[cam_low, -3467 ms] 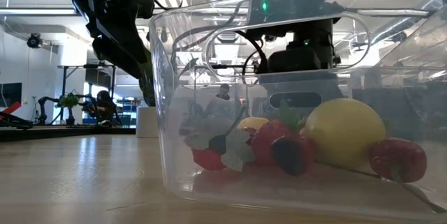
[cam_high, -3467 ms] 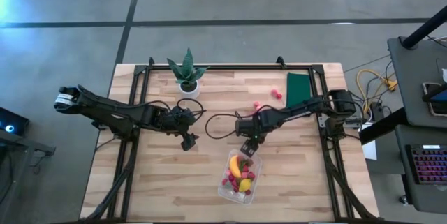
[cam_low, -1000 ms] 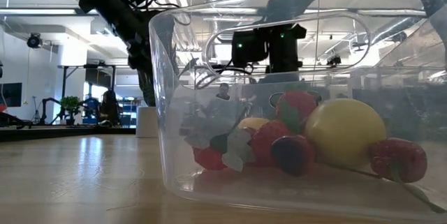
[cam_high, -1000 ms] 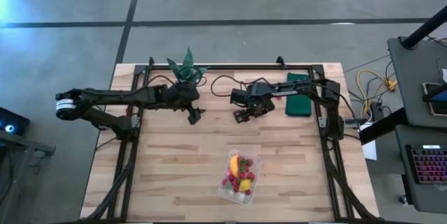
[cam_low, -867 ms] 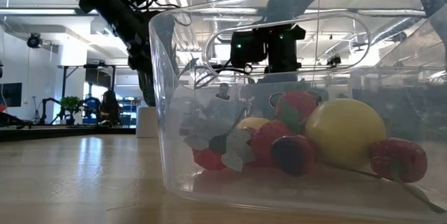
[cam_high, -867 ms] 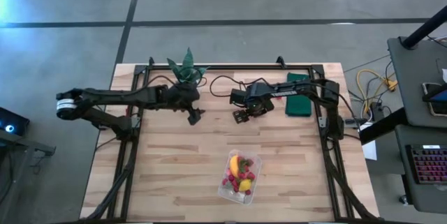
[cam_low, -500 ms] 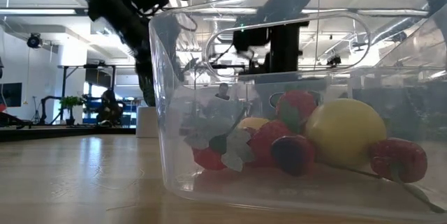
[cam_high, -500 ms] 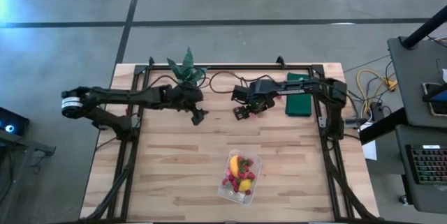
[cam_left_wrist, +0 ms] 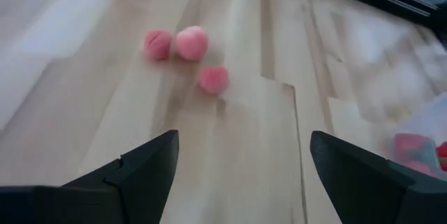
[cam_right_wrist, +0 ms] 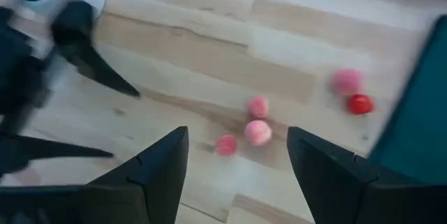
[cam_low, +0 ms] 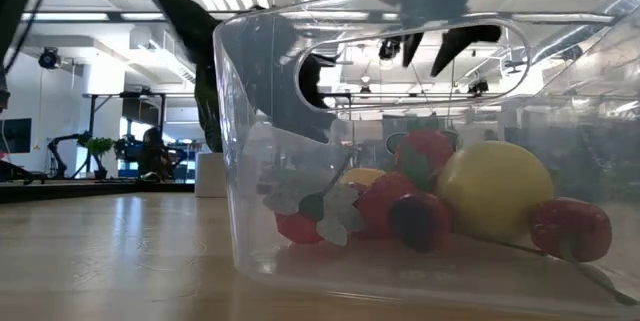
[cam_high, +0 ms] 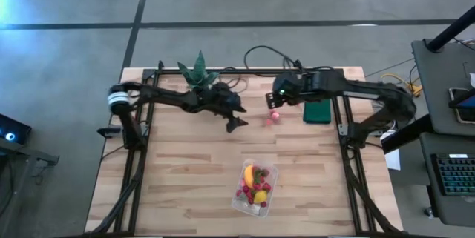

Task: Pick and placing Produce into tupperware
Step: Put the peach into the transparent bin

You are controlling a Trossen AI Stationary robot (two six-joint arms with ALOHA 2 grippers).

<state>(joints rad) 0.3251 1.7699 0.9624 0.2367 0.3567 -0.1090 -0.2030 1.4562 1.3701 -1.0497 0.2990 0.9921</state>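
Observation:
The clear tupperware (cam_high: 254, 188) stands near the table's front, holding a yellow banana, a lemon-like fruit (cam_low: 493, 189) and red berries. Three loose pink berries (cam_high: 270, 119) lie on the wood toward the far side; the left wrist view shows them (cam_left_wrist: 191, 42) ahead of the fingers. My left gripper (cam_high: 238, 124) hangs open just left of them, slanting down. My right gripper (cam_high: 275, 102) is open above and slightly beyond them, with the berries (cam_right_wrist: 258, 132) below its fingers. Another pink berry (cam_right_wrist: 347, 81) and a red berry (cam_right_wrist: 360, 103) lie near the green rectangle.
A flat dark green rectangle (cam_high: 317, 110) lies at the far right. A spiky green plant in a white pot (cam_high: 197, 73) stands at the far left, behind the left arm. Bare wood stretches between the berries and the tupperware.
My left gripper has swung toward the table's right edge and sunk toward the pink berries, tipping down. My right gripper has risen and moved toward the far side, to above the loose berries. The left stays open; the right has opened wider.

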